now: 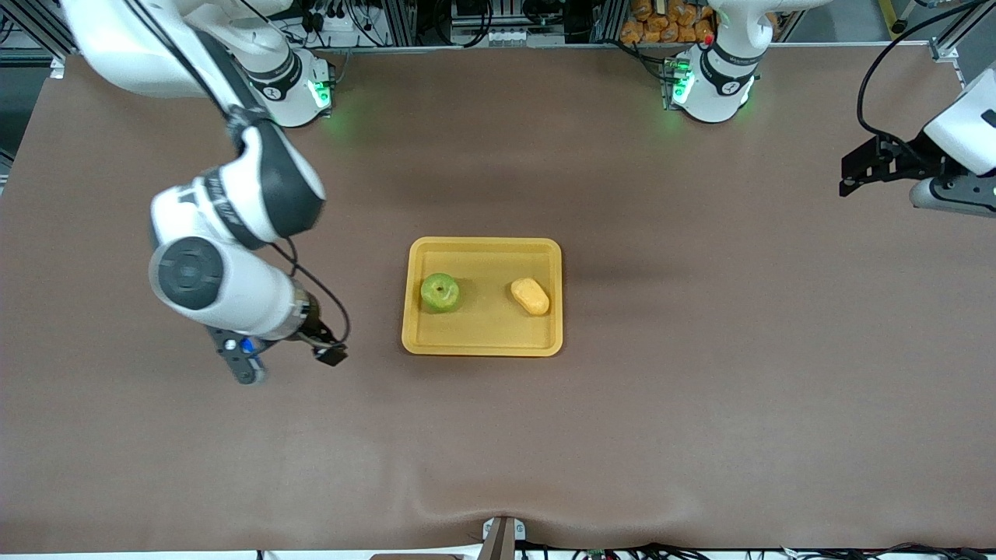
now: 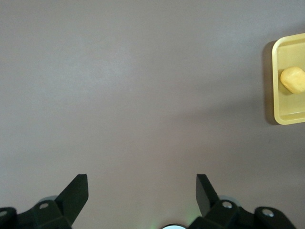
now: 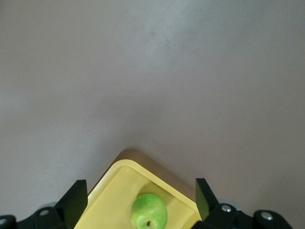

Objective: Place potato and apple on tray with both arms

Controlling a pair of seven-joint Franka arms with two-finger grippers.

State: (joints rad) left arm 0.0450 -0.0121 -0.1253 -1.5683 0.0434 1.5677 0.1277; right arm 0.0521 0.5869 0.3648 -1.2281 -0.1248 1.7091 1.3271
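The yellow tray [image 1: 482, 342] lies in the middle of the table. The green apple [image 1: 440, 292] sits on it toward the right arm's end, and the yellow-orange potato [image 1: 531, 296] sits on it toward the left arm's end. My right gripper [image 1: 325, 351] is open and empty, above the table beside the tray's right-arm end. The right wrist view shows its jaws [image 3: 142, 191] apart, with the apple [image 3: 149, 211] and a tray corner [image 3: 119, 167]. My left gripper [image 1: 856, 167] is open and empty, high over the table's left-arm end. The left wrist view [image 2: 142, 186] shows the potato [image 2: 293, 80] on the tray [image 2: 286, 119].
The brown tablecloth [image 1: 700, 404] covers the whole table. The arm bases [image 1: 712, 85] stand along the table edge farthest from the front camera. A small clamp [image 1: 502, 537] sits at the edge nearest that camera.
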